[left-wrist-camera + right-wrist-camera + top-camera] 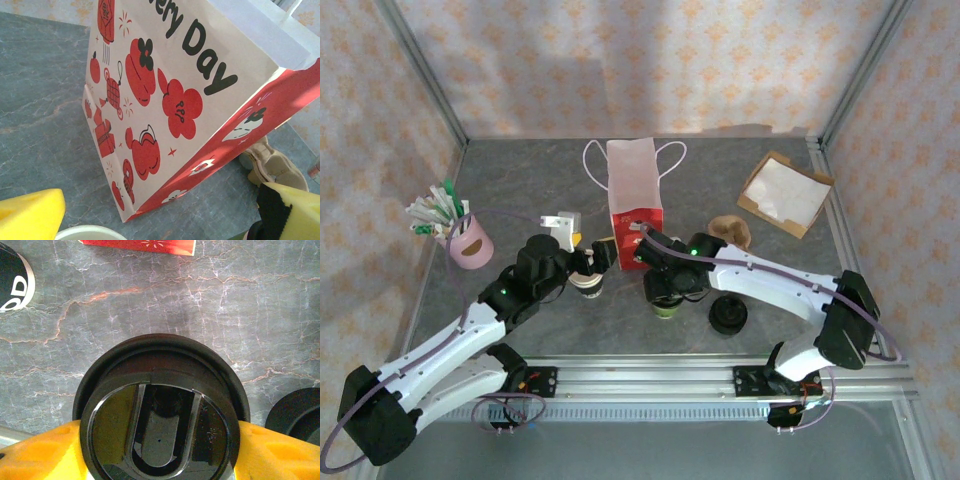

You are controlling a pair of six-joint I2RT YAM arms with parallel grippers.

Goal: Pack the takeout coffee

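The takeout coffee (159, 415) fills the right wrist view from above, its round black lid sitting between my two yellow fingers (35, 455). My right gripper (160, 452) is shut on it. From above, this cup (667, 306) stands on the table just in front of the red and white paper bag (635, 205), under my right gripper (665, 290). My left gripper (592, 262) is open beside the lidless cup (587, 286). That cup's cream rim (90, 232) shows between the left gripper's spread yellow fingers (30, 215), facing the bag (165, 100).
A stack of black lids (728, 316) lies right of the coffee, its edge (295, 415) close by. A pink cup of sticks (470, 246) stands at the left, a cardboard tray (785, 193) at the back right, and a beige crumpled object (730, 232) beside the bag.
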